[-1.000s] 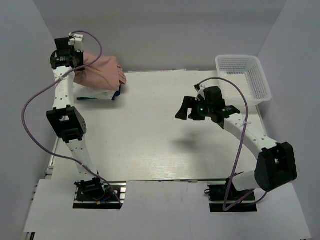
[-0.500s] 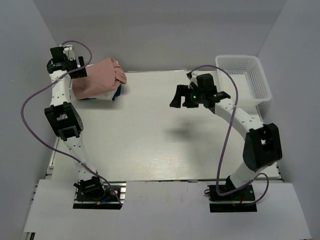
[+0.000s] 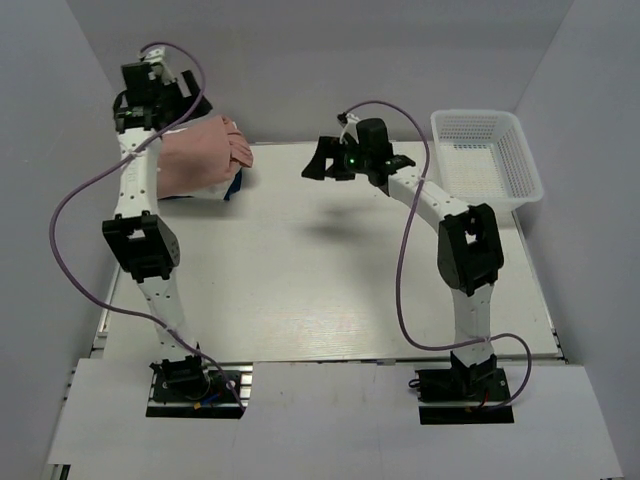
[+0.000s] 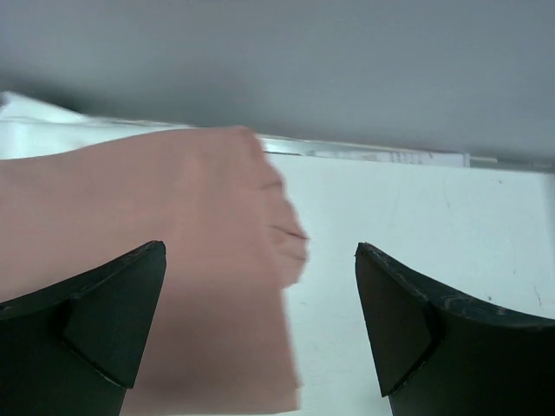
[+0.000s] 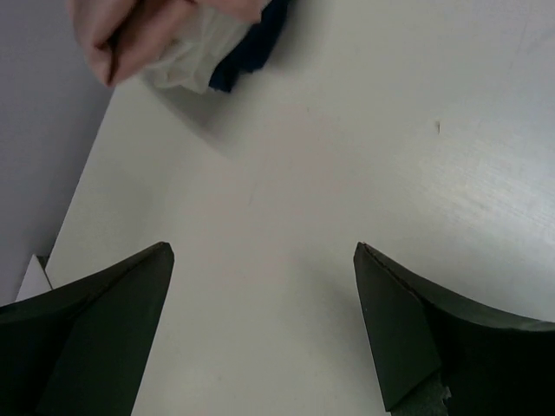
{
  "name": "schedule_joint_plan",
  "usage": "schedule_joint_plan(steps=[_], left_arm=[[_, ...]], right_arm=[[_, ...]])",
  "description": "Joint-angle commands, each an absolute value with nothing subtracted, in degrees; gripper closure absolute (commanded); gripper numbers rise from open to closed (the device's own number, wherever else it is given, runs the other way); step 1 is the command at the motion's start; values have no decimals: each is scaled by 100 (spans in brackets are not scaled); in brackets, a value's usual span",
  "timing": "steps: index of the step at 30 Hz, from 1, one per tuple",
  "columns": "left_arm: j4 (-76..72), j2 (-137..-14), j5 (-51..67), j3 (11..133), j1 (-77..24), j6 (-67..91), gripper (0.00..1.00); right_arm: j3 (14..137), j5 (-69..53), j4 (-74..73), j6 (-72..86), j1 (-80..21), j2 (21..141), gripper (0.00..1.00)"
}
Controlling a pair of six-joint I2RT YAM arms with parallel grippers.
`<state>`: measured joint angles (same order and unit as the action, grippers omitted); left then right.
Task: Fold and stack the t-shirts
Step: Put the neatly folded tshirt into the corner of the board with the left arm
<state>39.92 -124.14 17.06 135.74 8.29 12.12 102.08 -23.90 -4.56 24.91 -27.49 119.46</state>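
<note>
While viewed from the top, pink t-shirt point(image 3: 205, 150) lies folded on white t-shirts point(image 3: 190, 190) at table point(image 3: 330, 270) far-left corner. Left gripper point(image 3: 160, 108) hangs over that corner, right gripper point(image 3: 327, 165) over table's far middle. Left wrist: jaws spread wide above pink t-shirt, gripping nothing. Right wrist: jaws spread wide over bare table, stack toward the table's edge.

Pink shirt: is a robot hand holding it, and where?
No, nothing is held. The left gripper hangs open by the pink shirt; the right gripper is open too.
</note>
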Motion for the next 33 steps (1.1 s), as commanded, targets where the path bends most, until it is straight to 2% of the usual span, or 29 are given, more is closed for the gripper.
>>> schedule_joint_plan(steps=[1,2,5,9,11,12,15,23,27,30,31,33], left_arm=[[4130,-12366,1112,13790,-95,1091,0],[4183,-12366,855,13790,-506,855,0],[4385,-12532,-235,13712,-1210,450,0],[4386,-12954,-2129,13641,-1800,-77,0],[4386,-13156,-2678,13641,-1942,-342,0],[4290,-13253,-3385,13588,-1995,-552,0],[3984,-13526,-4294,13510,-2074,-1079,0],[2287,-13842,-5597,12841,-2127,-2399,0],[1872,-14150,-5730,12946,-2127,-2637,6],[1872,-14291,-5783,13008,-2127,-2637,16],[1872,-14291,-5835,13008,-2179,-2637,23],[1784,-14291,-5897,13008,-2180,-2637,31]], right_arm=[[9512,-2208,-246,2462,-2699,11155,9],[8701,-1954,-237,2365,-2690,10971,9],[7528,-1165,-465,2006,-2663,9769,9],[6349,-493,-1115,1978,-2584,8695,9],[5866,-255,-1344,1995,-2514,8324,9],[5758,-220,-1414,2004,-2505,8210,9],[5425,-97,-1695,2030,-2444,7814,9],[5203,-35,-1837,2048,-2329,7497,9],[5212,-149,-1846,1978,-2277,7585,9],[5264,-158,-1898,1890,-2233,7690,9],[5291,-167,-1898,1872,-2215,7725,9],[5344,-158,-1933,1819,-2189,7787,9]])
